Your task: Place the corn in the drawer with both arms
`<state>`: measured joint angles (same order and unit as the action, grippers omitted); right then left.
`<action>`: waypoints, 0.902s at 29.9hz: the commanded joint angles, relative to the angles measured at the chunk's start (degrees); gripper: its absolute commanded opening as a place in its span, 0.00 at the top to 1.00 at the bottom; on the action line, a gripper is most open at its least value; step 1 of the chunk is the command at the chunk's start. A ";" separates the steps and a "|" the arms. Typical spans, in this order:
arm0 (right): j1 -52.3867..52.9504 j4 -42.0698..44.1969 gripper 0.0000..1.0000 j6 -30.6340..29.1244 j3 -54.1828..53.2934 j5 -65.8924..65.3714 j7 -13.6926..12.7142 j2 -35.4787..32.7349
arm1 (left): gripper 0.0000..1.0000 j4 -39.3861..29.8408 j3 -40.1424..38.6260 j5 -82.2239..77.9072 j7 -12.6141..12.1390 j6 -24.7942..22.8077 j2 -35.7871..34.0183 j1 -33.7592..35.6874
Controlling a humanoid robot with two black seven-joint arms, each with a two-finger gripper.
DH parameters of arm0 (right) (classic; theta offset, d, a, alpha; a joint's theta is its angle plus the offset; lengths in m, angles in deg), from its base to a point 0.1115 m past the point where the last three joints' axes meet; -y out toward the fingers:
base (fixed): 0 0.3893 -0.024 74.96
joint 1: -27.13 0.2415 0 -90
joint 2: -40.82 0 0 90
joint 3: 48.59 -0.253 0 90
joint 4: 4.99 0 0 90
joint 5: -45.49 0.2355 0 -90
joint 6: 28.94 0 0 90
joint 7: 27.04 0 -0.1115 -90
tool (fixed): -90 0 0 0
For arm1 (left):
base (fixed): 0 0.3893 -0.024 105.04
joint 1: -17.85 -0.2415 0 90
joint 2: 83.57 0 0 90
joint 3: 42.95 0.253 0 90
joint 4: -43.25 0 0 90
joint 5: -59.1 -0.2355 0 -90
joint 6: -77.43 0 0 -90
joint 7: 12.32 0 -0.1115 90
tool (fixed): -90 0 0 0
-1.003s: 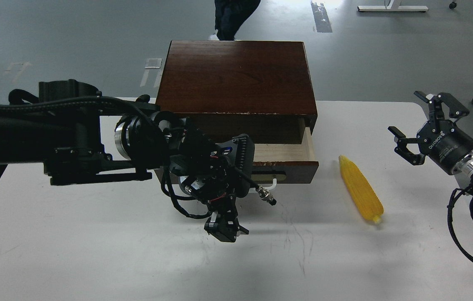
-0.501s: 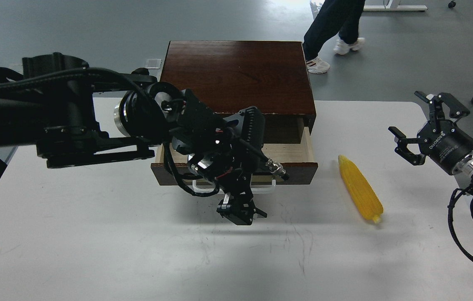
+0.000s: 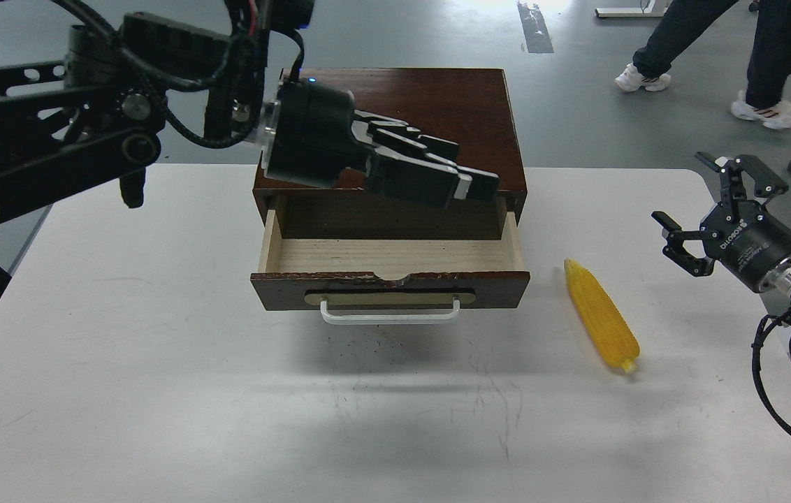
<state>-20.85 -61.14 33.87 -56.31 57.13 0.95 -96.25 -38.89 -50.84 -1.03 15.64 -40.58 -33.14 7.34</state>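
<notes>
Your white table (image 3: 158, 391) fills the lower frame, grey floor (image 3: 577, 133) above; the drawer (image 3: 392, 262) sits pulled out mid-frame, the corn (image 3: 601, 318) beside it. Left gripper (image 3: 476, 187) is pressed together, right gripper (image 3: 706, 209) spread, both empty.

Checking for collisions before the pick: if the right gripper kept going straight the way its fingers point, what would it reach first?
Probably nothing: the right gripper, open, points up-left across bare table, passing beyond the corn. Depth is unclear.

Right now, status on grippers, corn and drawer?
Left gripper shut, empty, above drawer. Right gripper open, empty. Drawer open; corn on table, right of it. Nothing in the way.
</notes>
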 commanded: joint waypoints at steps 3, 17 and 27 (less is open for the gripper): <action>0.17 -0.28 0.00 -0.14 0.16 -0.13 0.01 -0.48 | 0.01 1.19 -0.20 21.07 0.03 3.11 -7.35 -9.59; 2.36 -3.00 0.00 -0.31 0.07 -25.67 0.01 -7.59 | 0.01 15.16 -5.81 59.15 0.03 8.32 -11.32 -30.42; 8.87 -3.80 0.00 -0.05 0.77 -62.42 0.01 -11.99 | 0.01 16.31 -17.07 58.72 0.03 7.00 -7.72 -44.94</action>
<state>-12.72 -65.07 33.56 -55.77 4.46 0.98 -108.08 -22.66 -65.79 57.81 15.68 -33.41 -41.65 -34.97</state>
